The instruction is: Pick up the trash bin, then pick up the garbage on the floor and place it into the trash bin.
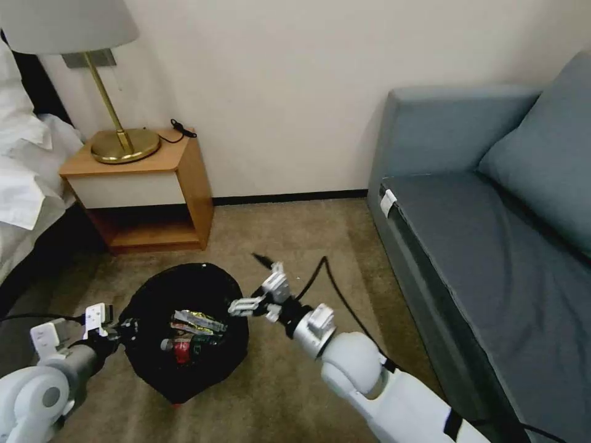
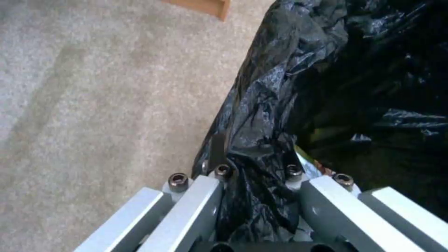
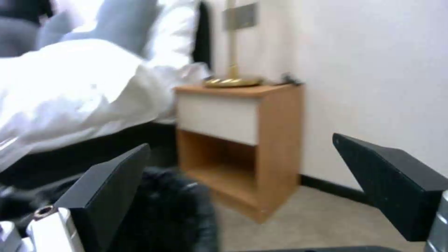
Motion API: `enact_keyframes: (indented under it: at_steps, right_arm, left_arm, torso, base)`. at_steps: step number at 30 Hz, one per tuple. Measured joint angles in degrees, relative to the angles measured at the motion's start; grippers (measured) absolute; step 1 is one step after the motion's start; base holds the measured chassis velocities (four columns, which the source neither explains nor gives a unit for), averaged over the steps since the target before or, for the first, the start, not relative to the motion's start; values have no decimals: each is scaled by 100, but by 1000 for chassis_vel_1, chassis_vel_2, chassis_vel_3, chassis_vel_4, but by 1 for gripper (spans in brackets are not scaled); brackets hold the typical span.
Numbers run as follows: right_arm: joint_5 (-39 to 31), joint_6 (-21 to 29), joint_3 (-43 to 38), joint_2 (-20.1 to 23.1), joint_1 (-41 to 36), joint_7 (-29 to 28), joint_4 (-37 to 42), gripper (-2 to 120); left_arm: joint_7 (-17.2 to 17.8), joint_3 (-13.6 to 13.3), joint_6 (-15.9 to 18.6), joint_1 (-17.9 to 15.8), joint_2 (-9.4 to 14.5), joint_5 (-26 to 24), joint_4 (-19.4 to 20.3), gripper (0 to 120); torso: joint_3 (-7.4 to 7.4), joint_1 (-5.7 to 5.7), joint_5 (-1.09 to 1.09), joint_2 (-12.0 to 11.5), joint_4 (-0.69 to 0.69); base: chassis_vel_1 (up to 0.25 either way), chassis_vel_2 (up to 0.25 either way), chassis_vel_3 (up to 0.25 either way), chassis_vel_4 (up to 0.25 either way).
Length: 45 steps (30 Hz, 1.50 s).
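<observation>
Lower left: left gripper (image 1: 117,326) is pinching the trash bin (image 1: 184,295) rim.
Centre: right gripper (image 1: 255,295) is hovering spread.
Floor: beige carpet (image 1: 295,240) is lying beneath; nightstand (image 1: 154,184) upper left.

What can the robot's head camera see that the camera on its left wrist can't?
The head view alone clearly shows the litter inside the trash bin, including a yellow-silver wrapper, plus the open right gripper beside the bin, the nightstand and the sofa. The left wrist view alone shows, close up, the left gripper pinching the crinkled black bag at the bin's rim. Both show the bin, the left gripper and the carpet.
</observation>
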<state>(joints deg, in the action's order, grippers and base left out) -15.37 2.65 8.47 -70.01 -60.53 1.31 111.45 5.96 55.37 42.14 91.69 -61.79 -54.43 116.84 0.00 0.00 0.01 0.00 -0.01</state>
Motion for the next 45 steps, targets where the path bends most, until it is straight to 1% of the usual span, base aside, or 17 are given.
enact_keyframes:
  at_steps: [2, 3, 8, 9, 11, 12, 15, 18, 20, 22, 23, 27, 36, 38, 40, 42, 45]
  right_arm:
    - [5, 32, -420, 26, -330, -90, 272, 100]
    - [5, 32, -420, 26, -330, -90, 272, 100]
    - [127, 83, -1140, -19, -1055, -272, 655, 100]
    - [127, 83, -1140, -19, -1055, -272, 655, 100]
    - [197, 46, -1347, -76, -1301, -289, 728, 100]
    - [298, -17, -1511, -116, -1486, -292, 780, 100]
    - [405, -91, -1675, -158, -1648, -293, 833, 100]
    - [561, -344, -2068, -321, -2067, -269, 980, 100]
    - [588, -389, -2121, -355, -2127, -268, 1005, 100]
    - [756, -592, -2342, -538, -2365, -278, 1098, 100]
    - [756, -592, -2342, -538, -2365, -278, 1098, 100]
    - [1145, -846, -2642, -760, -2697, -321, 1225, 100]
    - [1418, -1268, -3072, -916, -3336, -387, 1304, 100]
    - [1443, -1365, -3112, -976, -3554, -394, 1342, 100]
    - [1448, -1376, -3111, -990, -3576, -396, 1343, 100]
    - [1472, -1392, -3091, -1033, -3625, -404, 1343, 100]
    - [1487, -1392, -3066, -1048, -3625, -405, 1339, 100]
  left_arm:
    - [2, 8, 0, -6, 26, -21, 0, 4]
    - [2, 8, 0, -6, 26, -21, 0, 4]
    - [3, 10, 0, -13, 70, -63, -3, 4]
    - [3, 10, 0, -13, 70, -63, -3, 4]
    - [2, 6, 0, -29, 99, -86, -35, 4]
    - [2, -1, 0, -48, 115, -102, -51, 4]
    - [0, -8, 0, -68, 136, -121, -61, 4]
    - [-2, -15, 0, -110, 192, -176, -76, 4]
    - [-2, -13, 0, -112, 200, -185, -76, 4]
    - [-5, -5, 0, -130, 236, -227, -98, 4]
    - [-5, -5, 0, -130, 236, -227, -98, 4]
    - [-6, 3, 0, -138, 252, -254, -108, 4]
    - [-8, 22, 0, -112, 232, -264, -107, 4]
    - [20, 24, 0, -119, 218, -263, -189, 4]
    - [30, 24, 0, -125, 217, -262, -216, 4]
    - [80, 10, 0, -172, 217, -247, -355, 4]
    - [101, -24, 0, -209, 217, -239, -457, 4]
  torso:
    - [0, 0, 0, 0, 0]
    - [0, 0, 0, 0, 0]
    - [0, 0, 0, 0, 0]
    - [0, 0, 0, 0, 0]
    - [0, 0, 0, 0, 0]
    - [0, 0, 0, 0, 1]
    - [0, 0, 0, 0, 0]
    - [0, 0, 0, 0, 0]
    - [0, 0, 0, 0, 0]
    - [0, 0, 0, 0, 0]
    - [0, 0, 0, 0, 0]
    - [0, 0, -1, 0, 0]
    - [0, 0, -1, 0, 0]
    - [0, 0, -1, 0, 0]
    - [0, 0, -1, 0, 0]
    - [0, 0, -1, 0, 1]
    - [0, 0, -1, 0, 1]
  base:
    - [0, 0, 0, 0]
    - [0, 0, 0, 0]
    - [0, 0, 0, 0]
    - [0, 0, 0, 0]
    - [0, 0, 0, 0]
    - [0, 0, 0, 0]
    - [0, 0, 0, 0]
    - [0, 0, 0, 0]
    - [0, 0, 0, 0]
    - [0, 0, 0, 0]
    - [0, 0, 0, 0]
    - [0, 0, 0, 0]
    - [0, 0, 0, 0]
    - [0, 0, 0, 0]
    - [0, 0, 0, 0]
    - [0, 0, 0, 0]
    - [0, 0, 0, 0]
